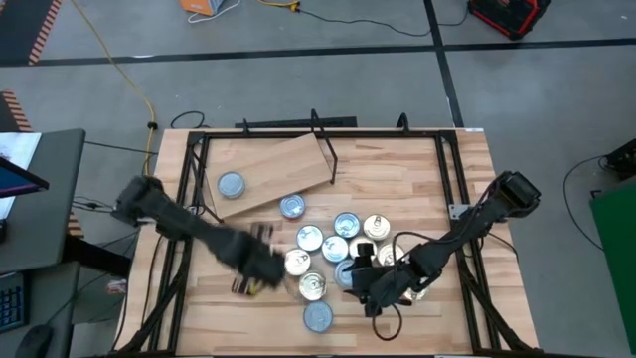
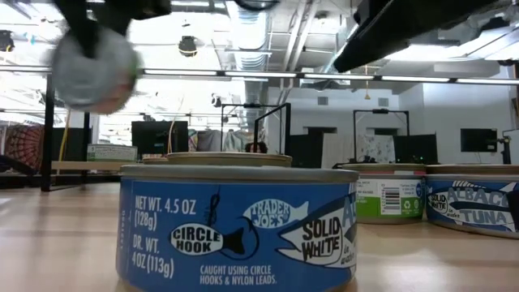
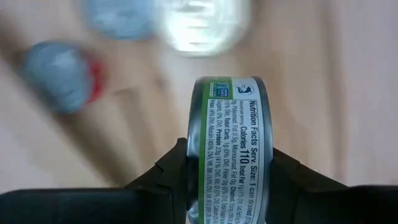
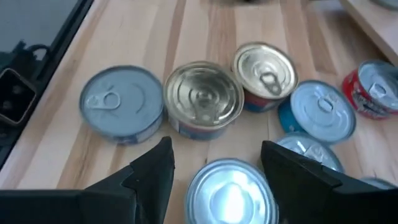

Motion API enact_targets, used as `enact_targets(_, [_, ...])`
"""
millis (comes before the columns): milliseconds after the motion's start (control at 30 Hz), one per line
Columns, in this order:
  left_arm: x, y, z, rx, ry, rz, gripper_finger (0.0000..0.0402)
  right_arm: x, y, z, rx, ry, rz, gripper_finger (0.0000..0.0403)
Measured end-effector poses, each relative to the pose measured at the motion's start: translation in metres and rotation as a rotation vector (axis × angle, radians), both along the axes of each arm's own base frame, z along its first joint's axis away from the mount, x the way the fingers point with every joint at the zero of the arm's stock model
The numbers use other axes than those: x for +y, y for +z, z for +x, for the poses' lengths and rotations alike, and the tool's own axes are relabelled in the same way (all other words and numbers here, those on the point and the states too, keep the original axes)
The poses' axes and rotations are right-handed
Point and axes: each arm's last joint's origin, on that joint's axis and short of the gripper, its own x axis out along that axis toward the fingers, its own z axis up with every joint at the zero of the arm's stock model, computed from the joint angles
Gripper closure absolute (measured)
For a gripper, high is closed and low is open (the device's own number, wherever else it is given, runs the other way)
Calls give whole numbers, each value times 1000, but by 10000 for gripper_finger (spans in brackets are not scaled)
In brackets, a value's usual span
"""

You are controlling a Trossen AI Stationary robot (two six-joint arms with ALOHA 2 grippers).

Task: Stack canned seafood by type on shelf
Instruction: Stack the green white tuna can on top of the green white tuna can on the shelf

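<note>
My left gripper [image 1: 260,267] is shut on a green-and-white labelled tin [image 3: 227,124], which shows blurred high up in the low view [image 2: 93,69]. My right gripper [image 1: 370,283] is open over the group of tins [image 1: 338,244]. Its fingers stand on either side of a silver-lidded tin [image 4: 230,193] that rests flat on the table, and touch nothing that I can see. The plywood shelf [image 1: 283,159] lies at the far left with a black rod [image 1: 325,149] at its edge. One silver-lidded tin [image 1: 231,184] rests flat on the shelf; another [image 1: 291,207] sits at its near edge. My left gripper [image 3: 227,155] pinches the tin between its two fingers, one on each flat face. The tin stands on edge, and its labelled side wall [image 3: 230,143] shows between the fingers. The fingers come from above, and the tin is lifted clear of the table.
Gold-lidded tins [image 4: 202,96] [image 4: 264,71], silver-lidded ones [image 4: 121,102] [image 4: 323,109] and a red-labelled tin [image 4: 373,93] lie close together ahead of my right gripper. A blue tin [image 1: 317,316] [image 2: 235,227] sits nearest the near edge. Black frame rails [image 1: 452,179] run along the table's sides.
</note>
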Motion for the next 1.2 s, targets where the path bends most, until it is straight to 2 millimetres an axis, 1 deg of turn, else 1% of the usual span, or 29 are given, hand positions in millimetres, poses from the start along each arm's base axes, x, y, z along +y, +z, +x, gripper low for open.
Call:
enact_targets(100, [40,13,-11,-75,112,-32,271,-10,-12,1,-8,19,30,133])
enact_targets(167, [62,17,-19,-126,161,-78,271,-17,-20,1,-6,13,52,133])
enact_targets(267, [91,20,-31,-191,222,-136,271,-24,-27,1,-8,-16,70,133])
enact_targets(367, [114,21,-45,-202,295,-137,271,-26,-29,1,-13,-27,77,133])
enact_targets(467, [131,22,-55,-204,356,-160,271,-25,-26,3,-46,-14,81,133])
enact_targets(700, [175,26,-69,-218,544,-203,271,-24,-25,4,-55,4,83,133])
enact_targets(800, [190,25,-75,-195,581,-203,271,-24,-25,4,-53,8,86,133])
enact_targets(1000, [218,25,-88,-206,617,-237,271,-24,-25,4,-53,12,85,133])
enact_targets(1200, [250,19,-101,-206,665,-315,271,-24,-24,4,-57,34,69,133])
